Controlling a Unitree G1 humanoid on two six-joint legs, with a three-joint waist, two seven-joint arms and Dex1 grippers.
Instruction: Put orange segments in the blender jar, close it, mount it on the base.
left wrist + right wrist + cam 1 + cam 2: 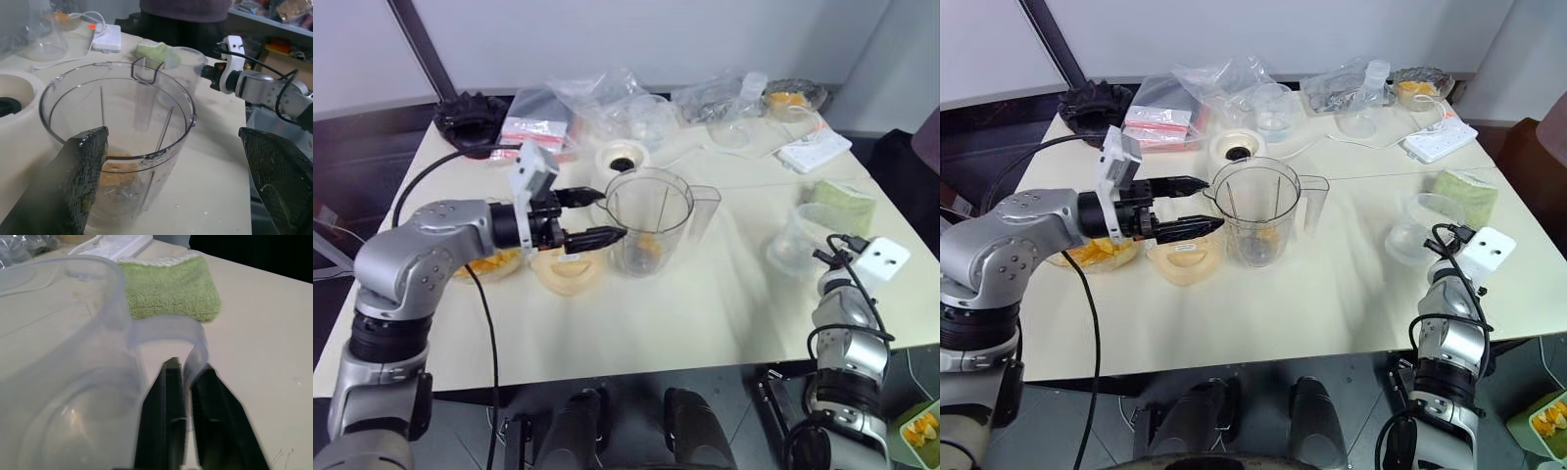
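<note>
The right claw (188, 364) is sitting at the near right of the worktop (705, 313), straddling the tab of a clear plastic cup (798, 235); whether it is clamping I cannot tell. Farther in and to its left, the blender jar (648, 211) is standing upright with orange segments (648, 247) lying inside. The left claw (590, 215) is hovering released at the jar's left rim, pointing right. The base (622, 157) is waiting just behind the jar.
</note>
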